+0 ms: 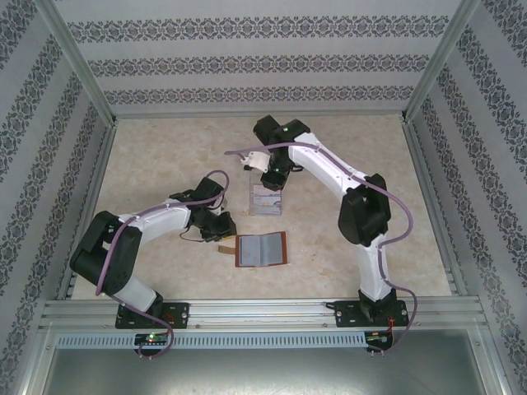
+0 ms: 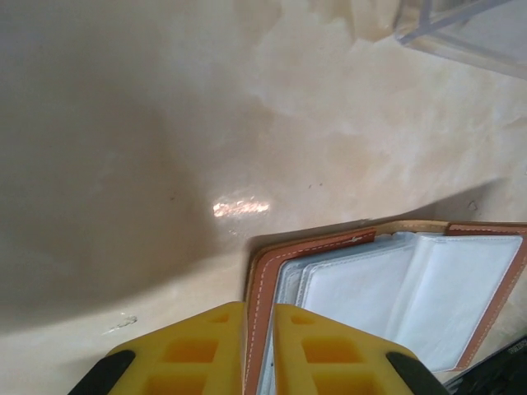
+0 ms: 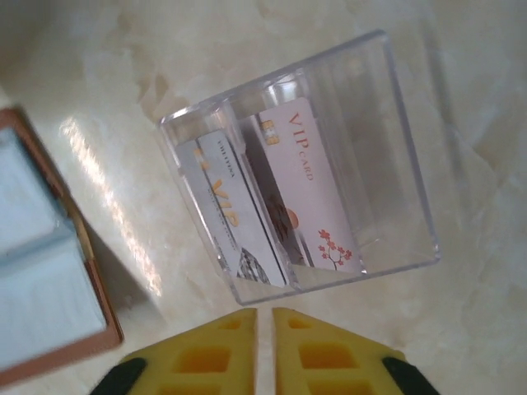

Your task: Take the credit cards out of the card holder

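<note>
**Operator:** Where is everything?

**Guide:** The card holder (image 1: 262,249) lies open on the table (image 1: 165,156), between your two arms. Your left tool (image 2: 259,319) straddles its left leather edge, one finger on each side. Two credit cards (image 3: 309,189) lean inside the clear box (image 3: 405,148), just beyond the holder.

**Operator:** And the right tool?

**Guide:** Your right tool (image 3: 265,317) hovers above the box. Its fingers are pressed almost together with nothing between them.

**Operator:** How do I do this step well?

**Guide:** First look over the inner sleeves (image 2: 461,280). They look pale and empty to me, but I cannot tell whether a card hides deeper in. If one does, pin the holder flat with your left tool. Spread the right fingers only a little, come in low and take the card by its exposed edge. Draw it along the sleeve's opening rather than upward, or the holder will likely lift and fold with it.
</note>
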Tool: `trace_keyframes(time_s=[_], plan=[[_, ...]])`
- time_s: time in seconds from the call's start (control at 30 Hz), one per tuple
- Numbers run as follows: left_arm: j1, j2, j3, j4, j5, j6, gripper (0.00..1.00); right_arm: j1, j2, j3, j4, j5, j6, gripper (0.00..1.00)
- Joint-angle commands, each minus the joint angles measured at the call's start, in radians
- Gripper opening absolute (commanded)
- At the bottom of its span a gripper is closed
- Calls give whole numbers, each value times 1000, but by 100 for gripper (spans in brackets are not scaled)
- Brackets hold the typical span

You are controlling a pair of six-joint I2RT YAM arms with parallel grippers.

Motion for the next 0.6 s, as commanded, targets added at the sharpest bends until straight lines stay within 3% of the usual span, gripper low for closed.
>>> trace_keyframes(time_s=[0.0,0.27,0.57], plan=[[13,22,36,0,1,40,16,31,-100,-138,228,101,274,9],[9,43,39,7,2,48,16,127,-230,-329,332,243,633,0],[-4,38,41,8,24,57,16,213,-359,-523,446,194,879,2]])
